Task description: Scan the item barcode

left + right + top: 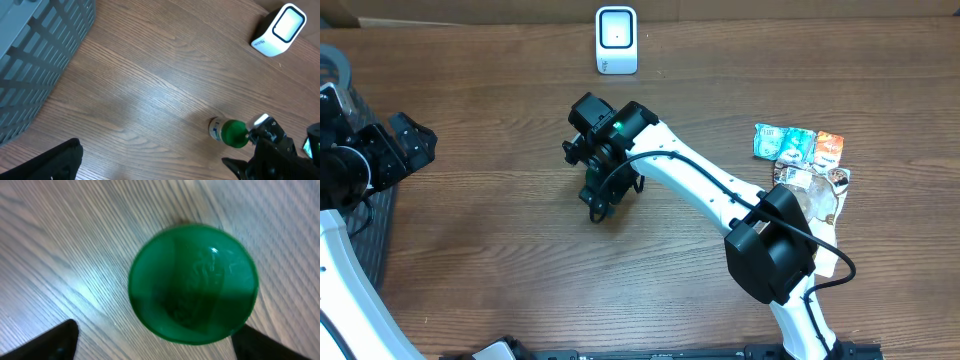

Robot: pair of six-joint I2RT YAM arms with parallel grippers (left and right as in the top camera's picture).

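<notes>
1. Shows the right gripper (605,198) lowered over mid-table, at the end of a white arm (700,185) stretched in from the near right edge.
2. Finds its jaws spread wide, with one black finger (55,340) well clear of the item and the other finger (270,347) just beside it; grips nothing.
3. Places the task's thing, a small white bottle (216,129) with a green cap (192,282), on the wooden table (500,260) directly under that gripper, the cap filling the right wrist view.
4. Cannot tell from these views whether upright or tilted; label too small to read.
5. Sets the white scanner (617,40) at the far edge of the table, well apart from the bottle, its dark-framed window facing the robot.
6. Shows the left gripper (410,140) off at the left edge, beside a grey basket (30,60), jaws fully apart and empty.
7. Notes a cluster of snack packets (800,150) lying at the right side, near the right arm's elbow.
</notes>
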